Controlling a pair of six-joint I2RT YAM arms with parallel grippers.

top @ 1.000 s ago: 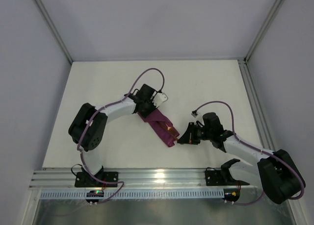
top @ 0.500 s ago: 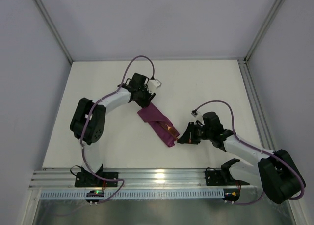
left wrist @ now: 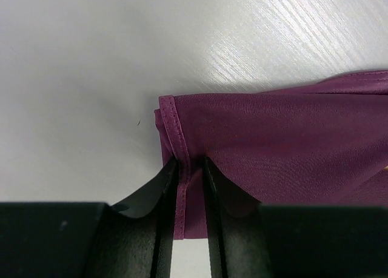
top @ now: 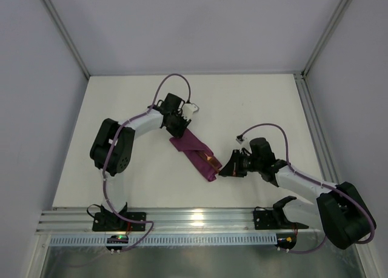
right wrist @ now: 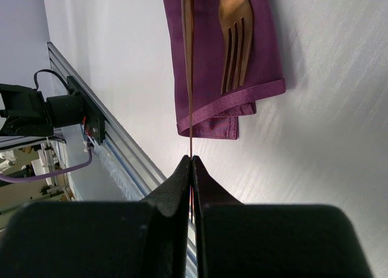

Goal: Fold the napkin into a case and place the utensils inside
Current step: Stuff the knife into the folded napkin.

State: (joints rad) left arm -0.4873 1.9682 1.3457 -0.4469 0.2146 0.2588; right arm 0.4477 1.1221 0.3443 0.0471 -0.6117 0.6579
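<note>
Left pincer (left wrist: 189,164) retreated, jaws slightly open at case (left wrist: 285,145) hem

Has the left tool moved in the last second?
Yes. The left tool, slightly open at the napkin's hem, has shifted up and slightly left in the overhead view, farther from the metal rail along the bottom.

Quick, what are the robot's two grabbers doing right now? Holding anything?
Left gripper: jaws slightly open, holding nothing, at the hem of the napkin.
Right gripper: jaws closed on the knife.
</note>
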